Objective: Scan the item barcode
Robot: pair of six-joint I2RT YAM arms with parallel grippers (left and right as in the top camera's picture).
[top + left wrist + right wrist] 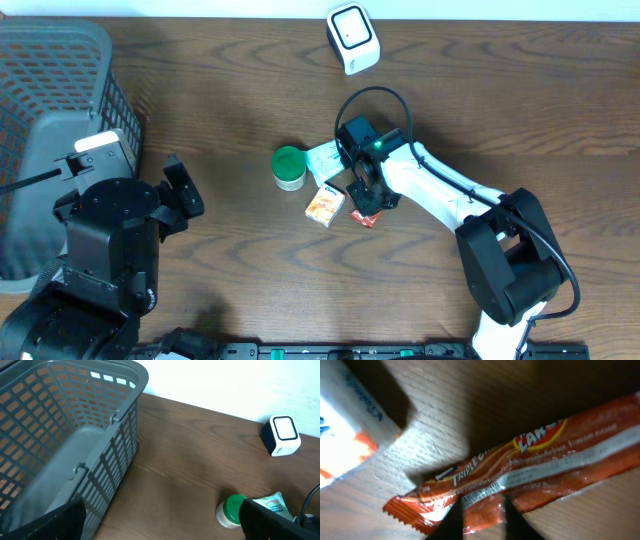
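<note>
A red snack bar wrapper (545, 460) lies flat on the wooden table, its printed barcode strip facing up; overhead it shows as a small red bar (366, 214). My right gripper (482, 515) (365, 195) is down over the bar's near edge. Its two dark fingers stand slightly apart with the wrapper between them, so it is open. The white barcode scanner (353, 37) (282, 435) stands at the table's far edge. My left gripper (165, 525) (182, 197) hangs wide open over bare table at the left, holding nothing.
A green-lidded jar (290, 167) (230, 510), a pale green packet (325, 157) (272, 504) and an orange-and-white box (325, 204) (345, 445) crowd close round the bar. A grey mesh basket (50, 90) (75, 425) fills the left side.
</note>
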